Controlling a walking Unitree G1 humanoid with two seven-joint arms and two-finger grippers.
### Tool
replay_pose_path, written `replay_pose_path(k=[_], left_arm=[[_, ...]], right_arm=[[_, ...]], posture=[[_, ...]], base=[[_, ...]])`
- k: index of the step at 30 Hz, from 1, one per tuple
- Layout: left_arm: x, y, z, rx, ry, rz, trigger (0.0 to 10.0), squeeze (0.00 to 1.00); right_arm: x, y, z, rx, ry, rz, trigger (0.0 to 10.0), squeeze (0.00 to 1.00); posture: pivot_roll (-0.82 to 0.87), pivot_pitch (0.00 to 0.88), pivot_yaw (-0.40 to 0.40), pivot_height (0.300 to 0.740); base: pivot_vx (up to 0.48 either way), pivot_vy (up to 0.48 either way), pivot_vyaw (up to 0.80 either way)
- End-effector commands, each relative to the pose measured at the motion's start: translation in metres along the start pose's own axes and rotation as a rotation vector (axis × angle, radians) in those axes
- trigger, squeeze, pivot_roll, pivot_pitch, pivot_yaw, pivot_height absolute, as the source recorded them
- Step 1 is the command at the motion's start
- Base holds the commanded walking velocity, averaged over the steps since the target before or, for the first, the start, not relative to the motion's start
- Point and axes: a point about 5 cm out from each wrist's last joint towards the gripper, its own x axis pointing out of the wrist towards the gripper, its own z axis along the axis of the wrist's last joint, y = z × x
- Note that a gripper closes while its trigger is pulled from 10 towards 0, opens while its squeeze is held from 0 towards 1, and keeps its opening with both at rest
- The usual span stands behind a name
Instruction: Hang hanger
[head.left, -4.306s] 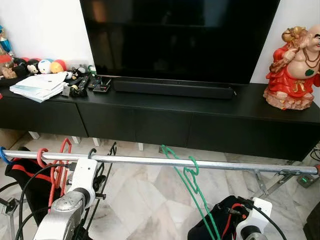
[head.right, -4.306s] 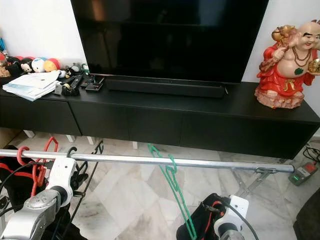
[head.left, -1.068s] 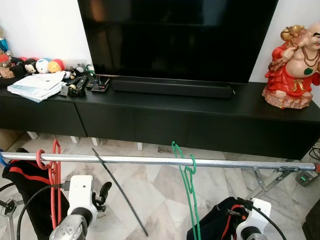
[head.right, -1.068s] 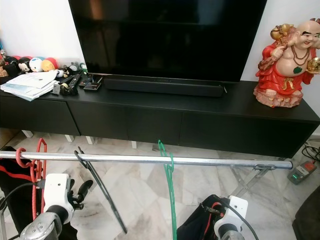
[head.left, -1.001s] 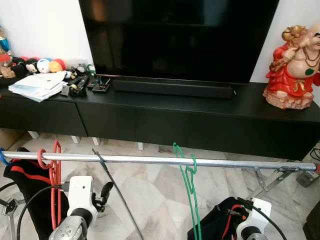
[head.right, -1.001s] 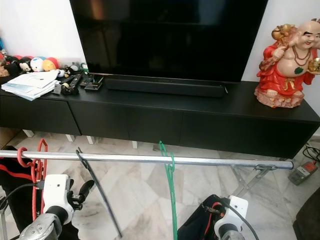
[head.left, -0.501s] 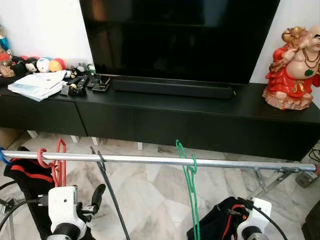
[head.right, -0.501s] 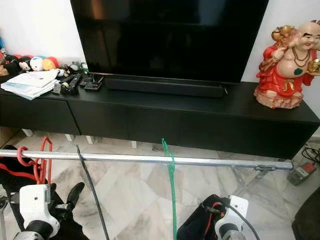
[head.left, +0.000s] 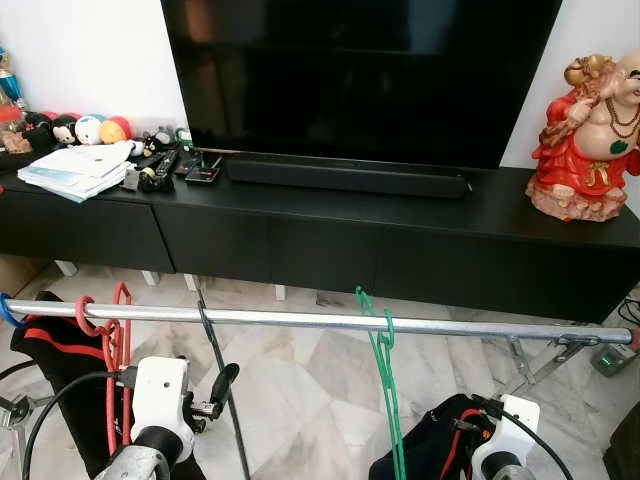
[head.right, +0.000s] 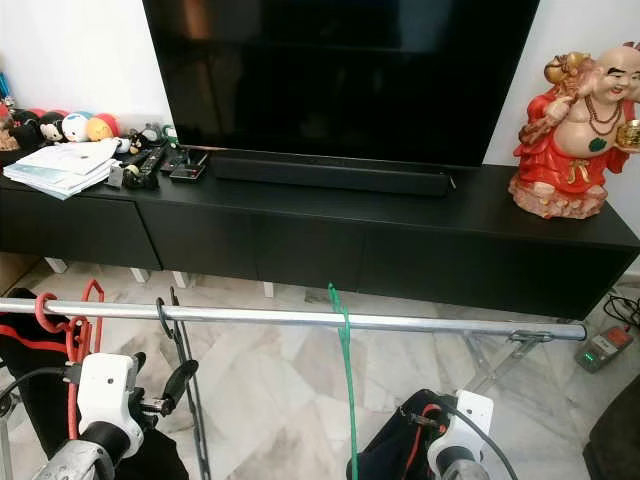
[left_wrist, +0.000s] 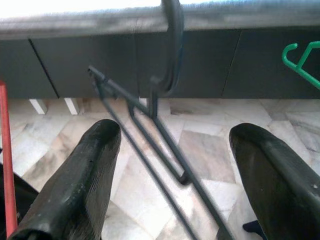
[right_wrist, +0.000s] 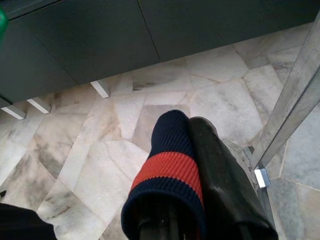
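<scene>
Gaping wide, left hand faces hung black hanger.

Television: large black flat screen, standing at the back of the long black low cabinet.
Soundbar: long black bar, along the cabinet top under the screen.
Statue: red and gold laughing figure, right end of the cabinet.
Papers: white stack, left end.
Toys: small round plush figures, back left corner.
Floor: pale marble tiles.
</scene>
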Motion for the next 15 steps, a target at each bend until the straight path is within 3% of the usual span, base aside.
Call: replay_pose_path(k=[1, 3, 15], left_arm=[[0.003, 0.001, -0.001, 0.034, 0.008, 0.003, 10.0, 0.00], [0.006, 0.002, -0.005, 0.060, 0.034, 0.019, 10.0, 0.00], [0.022, -0.009, -0.018, 0.041, 0.130, 0.022, 10.0, 0.00]], right_arm=[[0.002, 0.000, 0.003, 0.000, -0.005, -0.001, 10.0, 0.00], [0.002, 0.000, 0.003, 0.000, -0.006, -0.002, 10.0, 0.00], [0.002, 0.000, 0.003, -0.008, -0.004, 0.000, 10.0, 0.00]], posture=[[0.11, 0.000, 0.005, 0.740], [0.10, 0.000, 0.006, 0.740], [0.09, 0.000, 0.006, 0.740]], base=[[0.000, 0.000, 0.00], [0.000, 0.000, 0.00], [0.000, 0.000, 0.00]])
